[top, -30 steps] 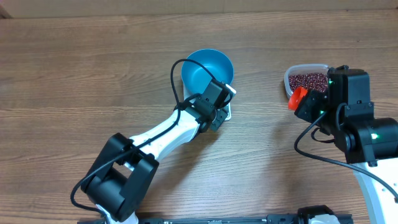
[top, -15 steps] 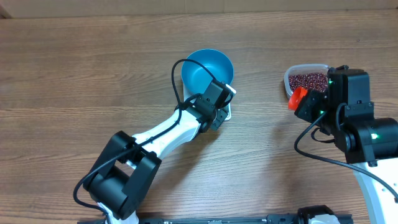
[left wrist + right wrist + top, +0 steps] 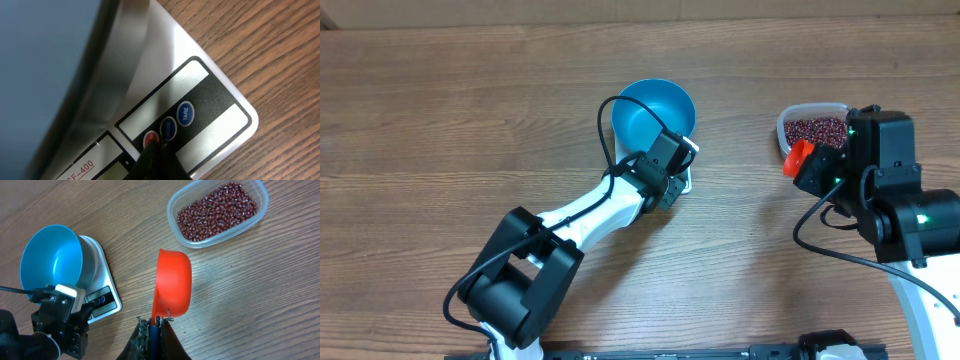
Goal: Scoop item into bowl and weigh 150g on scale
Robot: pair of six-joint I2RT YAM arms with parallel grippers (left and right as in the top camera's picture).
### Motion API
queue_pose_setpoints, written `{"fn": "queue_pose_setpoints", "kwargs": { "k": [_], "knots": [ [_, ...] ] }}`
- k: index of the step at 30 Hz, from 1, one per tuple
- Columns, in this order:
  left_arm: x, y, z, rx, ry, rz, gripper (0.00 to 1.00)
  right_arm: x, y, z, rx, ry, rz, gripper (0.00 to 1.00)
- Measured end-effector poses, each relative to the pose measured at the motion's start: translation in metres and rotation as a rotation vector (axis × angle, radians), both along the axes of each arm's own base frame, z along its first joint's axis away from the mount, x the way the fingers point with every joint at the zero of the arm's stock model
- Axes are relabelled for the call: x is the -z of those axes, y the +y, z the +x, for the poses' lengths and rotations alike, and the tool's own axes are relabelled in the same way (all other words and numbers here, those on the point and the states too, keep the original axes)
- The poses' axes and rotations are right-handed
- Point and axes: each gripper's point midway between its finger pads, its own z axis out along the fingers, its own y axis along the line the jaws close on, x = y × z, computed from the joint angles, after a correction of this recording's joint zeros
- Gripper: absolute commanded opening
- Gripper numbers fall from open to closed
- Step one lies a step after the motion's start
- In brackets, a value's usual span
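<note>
Early stage of the weighing task. The blue bowl (image 3: 50, 262) stands on the white scale (image 3: 210, 100) and is empty. All the beans (image 3: 217, 211) lie in the clear tub (image 3: 260, 200) to the right, well apart from the bowl, so no scooping or weighing shows as done. The left gripper (image 3: 156, 150), jaws closed together and holding nothing, rests its tip at the red button (image 3: 149, 137) on the scale's control strip, presumably to switch the scale on. The right gripper (image 3: 155, 325) is clamped on the handle of an orange scoop (image 3: 172, 287), which hangs over the table near the tub, with no beans visible in it. Scooping, filling and reading the target weight are left to do.
</note>
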Motion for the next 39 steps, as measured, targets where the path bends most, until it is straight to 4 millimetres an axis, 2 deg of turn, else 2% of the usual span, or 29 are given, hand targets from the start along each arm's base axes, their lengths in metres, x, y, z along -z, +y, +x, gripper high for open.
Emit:
{"fn": "queue_pose_setpoints", "kwargs": {
  "k": [39],
  "knots": [
    [0.0074,0.0018,0.0027,-0.01,-0.003,0.02,0.04,0.0011,-0.0002,-0.0015,0.0,0.008,-0.001,0.04]
  ]
}}
